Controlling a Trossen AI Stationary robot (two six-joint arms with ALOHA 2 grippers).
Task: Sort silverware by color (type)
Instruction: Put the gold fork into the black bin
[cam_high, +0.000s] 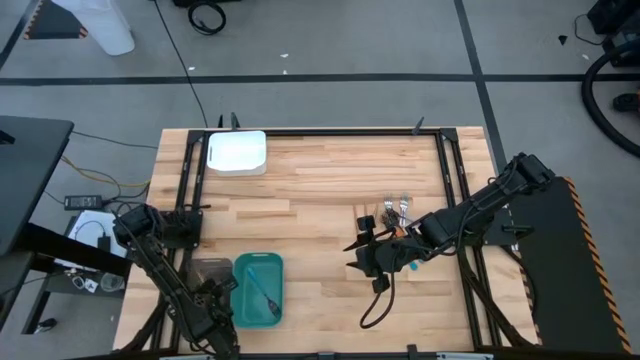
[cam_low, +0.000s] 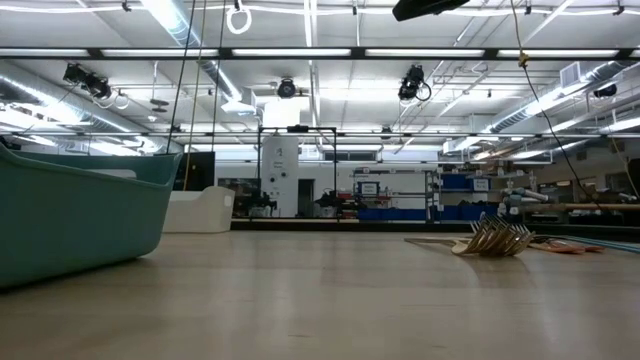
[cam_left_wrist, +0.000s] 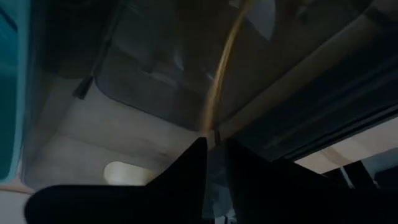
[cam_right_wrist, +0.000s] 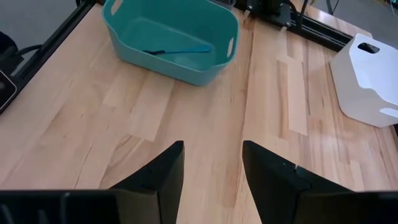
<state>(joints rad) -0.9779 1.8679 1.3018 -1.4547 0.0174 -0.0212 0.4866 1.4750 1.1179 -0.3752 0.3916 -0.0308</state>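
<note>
Starting on your left: the left pincer (cam_high: 212, 312) is down over the grey tray (cam_high: 205, 272) at the front edge of the desk (cam_high: 320, 190). In the wrist view a gold piece (cam_left_wrist: 221, 74) runs up from right at the fingertips (cam_left_wrist: 198, 149); the gap there is narrow, and I can't tell if it's pinched or just let go.

Next to it, the teal tray (cam_high: 241, 303) already has one teal-blue utensil (cam_high: 262, 293) lying in it. The white tray (cam_high: 237, 153) sits at the far side, with nothing in it that I can see.

Over on your right, the rest of the silverware (cam_high: 393, 212) is bunched in a little pile, and the right pincer (cam_high: 362, 252) hangs just beside it with fingers partly open, nothing in them.

Handling-wise, I'd guess these are light, stiff and slick, and they lie flat on the wood, so they'll skate if you nudge them. Take one mid-handle, across the thin side, and pick from the edge of the pile so the tines don't snag neighbours.
</note>
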